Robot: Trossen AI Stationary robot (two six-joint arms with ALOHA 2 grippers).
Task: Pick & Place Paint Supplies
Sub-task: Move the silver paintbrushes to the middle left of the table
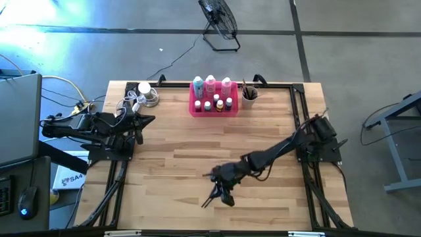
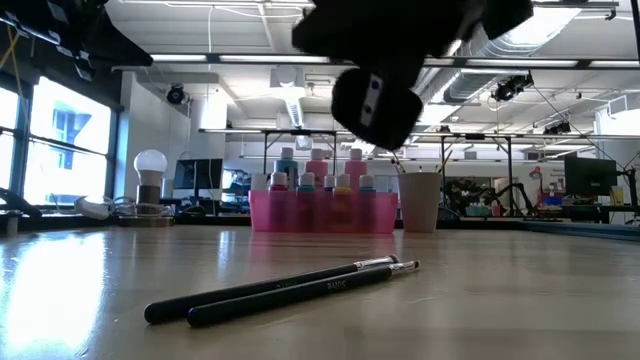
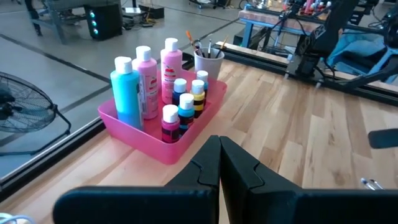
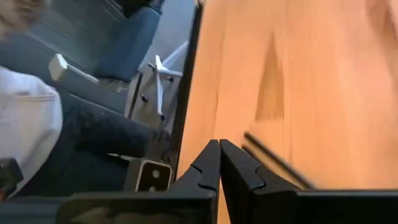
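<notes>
Two thin dark paintbrushes lie side by side flat on the table near its near edge, metal ferrules toward the right in the low view. My right gripper is shut and moves well above the table beside them, touching nothing. The brushes show right next to its fingertips. The pink tray at the far edge holds three taller white-capped bottles and several tiny bottles. My left gripper is shut and waits at the table's left side.
A pale cup with brushes stands right of the tray. A light bulb on a base and coiled cables sit at the far left corner. Black rails frame the table. A person sits beyond the near edge.
</notes>
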